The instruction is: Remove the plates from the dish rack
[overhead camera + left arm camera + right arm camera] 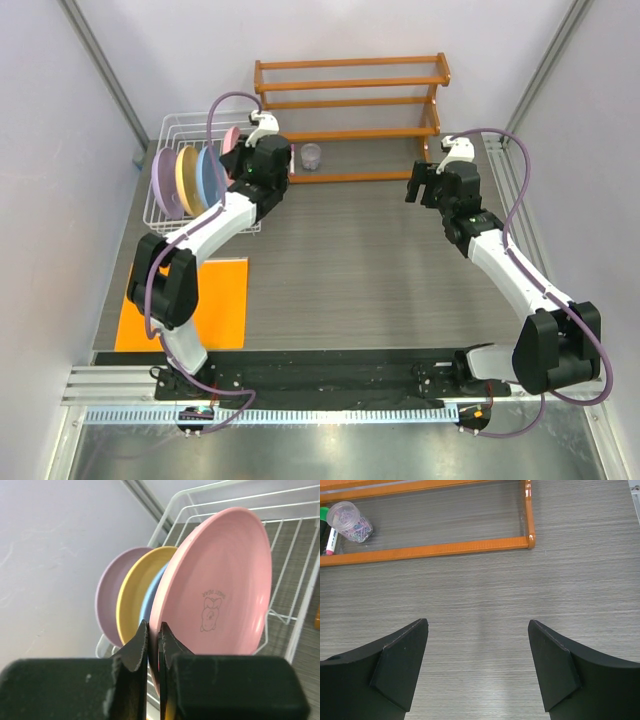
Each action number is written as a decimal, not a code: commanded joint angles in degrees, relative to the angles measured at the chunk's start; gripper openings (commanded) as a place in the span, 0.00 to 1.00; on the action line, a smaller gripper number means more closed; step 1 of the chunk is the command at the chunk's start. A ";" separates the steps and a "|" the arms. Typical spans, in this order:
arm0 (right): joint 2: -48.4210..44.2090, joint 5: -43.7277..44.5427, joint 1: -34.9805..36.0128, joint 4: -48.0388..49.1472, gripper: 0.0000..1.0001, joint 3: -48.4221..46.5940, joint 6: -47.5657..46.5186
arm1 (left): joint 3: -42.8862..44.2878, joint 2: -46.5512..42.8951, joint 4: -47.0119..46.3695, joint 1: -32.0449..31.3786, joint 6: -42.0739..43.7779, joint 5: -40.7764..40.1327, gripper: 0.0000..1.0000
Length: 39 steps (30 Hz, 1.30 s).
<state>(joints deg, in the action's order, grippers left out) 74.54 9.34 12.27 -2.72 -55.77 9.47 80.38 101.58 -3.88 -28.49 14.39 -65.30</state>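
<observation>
The white wire dish rack (172,135) stands at the far left and holds the lavender plate (163,180), yellow plate (185,178) and light blue plate (208,172) on edge. My left gripper (240,165) is shut on the lower rim of the pink plate (231,140), at the rack's right end. In the left wrist view the fingers (142,640) pinch the pink plate (220,585), with the blue (150,597), yellow (132,587) and lavender (107,590) plates behind it. I cannot tell whether it still rests in the rack (295,625). My right gripper (420,185) (477,630) is open and empty above the bare table.
An orange-brown wooden shelf (350,100) stands at the back, with a clear cup of clips (311,157) (351,521) and a marker (330,535) on its bottom tier. An orange mat (215,300) lies at the near left. Walls close in on both sides.
</observation>
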 commanded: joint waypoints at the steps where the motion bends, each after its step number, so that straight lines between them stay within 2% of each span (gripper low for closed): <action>1: -1.94 -1.34 0.21 0.26 0.87 -0.66 0.72 | 2.15 -2.44 -6.93 -1.65 3.36 -4.31 0.00; 5: -2.82 -4.59 0.21 0.17 0.87 -0.66 1.24 | 1.80 -5.24 -6.32 -3.06 3.19 -4.49 0.00; 15: -2.56 -15.84 0.73 1.40 0.87 -1.53 6.25 | 3.21 -13.51 3.61 -7.63 -3.21 -1.24 0.00; 17: -2.12 -19.95 0.82 1.93 0.87 -1.89 7.22 | 3.47 -14.65 10.45 -8.33 -7.25 3.75 0.00; 18: -1.77 -21.54 1.17 2.45 0.87 -1.89 8.70 | 3.64 -15.00 15.34 -8.34 -12.15 6.12 0.00; 20: -1.59 -25.58 1.52 5.26 0.87 -1.36 10.38 | 3.38 -16.14 19.16 -8.34 -17.97 15.32 0.00; 22: -1.33 -27.96 2.14 7.98 0.87 -0.92 13.45 | 1.19 -16.94 20.58 -8.34 -24.04 21.76 0.00; 23: -1.16 -29.11 2.32 9.04 0.87 -0.23 14.51 | -0.73 -17.64 20.23 -8.34 -25.54 27.62 0.00; 25: -0.19 -31.57 2.93 11.77 0.87 0.48 16.88 | -2.06 -17.65 19.26 -8.42 -30.09 31.79 0.00; 26: 0.16 -32.02 3.11 12.30 0.87 1.01 17.15 | -2.85 -17.47 19.00 -8.34 -31.43 36.34 0.00; 30: 2.09 -32.55 4.16 12.91 0.87 1.71 17.59 | -5.05 -17.55 16.54 -8.42 -36.36 43.39 0.00; 39: 6.14 -31.58 4.25 11.51 0.87 1.54 18.30 | -9.27 -19.14 12.58 -8.34 -41.72 49.91 0.00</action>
<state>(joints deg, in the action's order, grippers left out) 79.64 -21.43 16.45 7.27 -53.45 26.44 71.64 85.32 14.28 -36.86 -23.31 -20.10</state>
